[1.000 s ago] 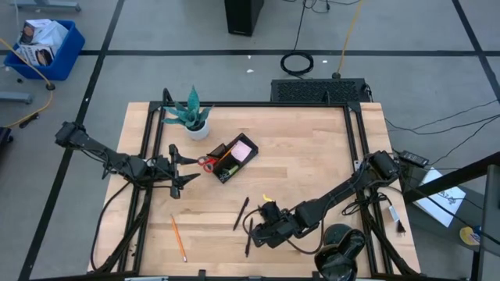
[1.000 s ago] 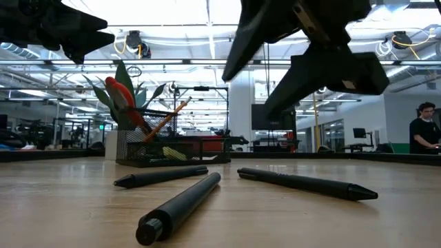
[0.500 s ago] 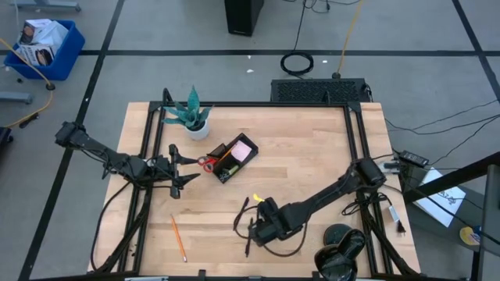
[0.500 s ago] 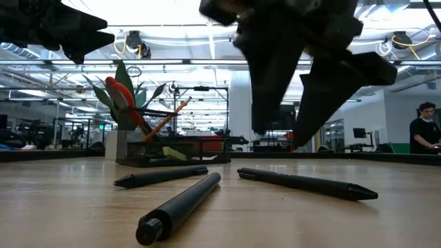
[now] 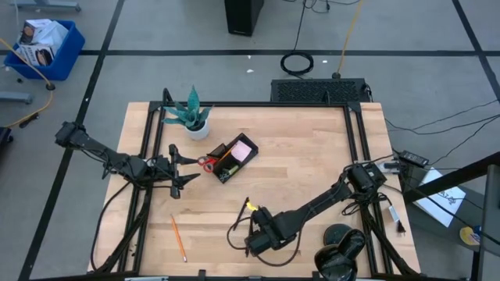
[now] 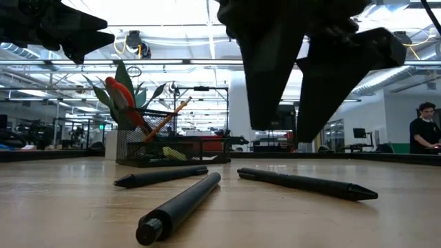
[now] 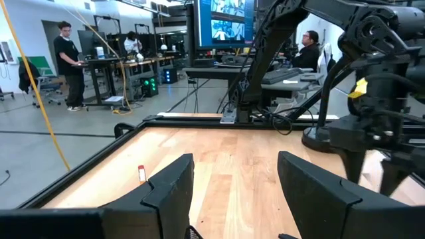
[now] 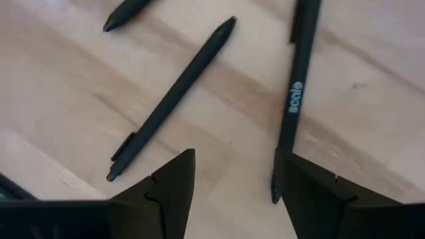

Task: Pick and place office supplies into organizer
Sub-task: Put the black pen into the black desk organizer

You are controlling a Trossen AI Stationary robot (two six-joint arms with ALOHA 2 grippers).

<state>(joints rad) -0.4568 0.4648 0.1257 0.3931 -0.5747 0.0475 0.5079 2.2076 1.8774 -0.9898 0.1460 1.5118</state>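
Note:
The black organizer [image 5: 233, 158] [image 6: 172, 148] sits mid-table with the pink sticky pad [image 5: 244, 148], red-handled scissors [image 5: 207, 162] [image 6: 124, 96] and an orange pencil [image 6: 169, 117] in it. Three black pens [image 6: 180, 207] [image 6: 162, 176] [image 6: 306, 183] lie flat on the wood near the near edge. My right gripper [image 5: 254, 234] [image 6: 286, 134] [image 8: 234, 156] hovers open just above them, fingers pointing down, two pens [image 8: 172, 99] [image 8: 295, 99] below. My left gripper [image 5: 183, 168] [image 7: 236, 159] waits open left of the organizer. Another orange pencil [image 5: 178, 238] lies near the near-left corner.
A potted green plant [image 5: 191, 117] stands beyond the organizer near the far-left corner. A small red-and-white bit [image 7: 141, 172] ahead of my left gripper is the end of the pencil standing up from the organizer. Black frame rails [image 5: 148, 136] line the table's sides. Bare wood spreads right of the organizer.
My right gripper has lowered slightly over the pens. It has turned from slanted to pointing straight down and stayed open. The pens have not moved.

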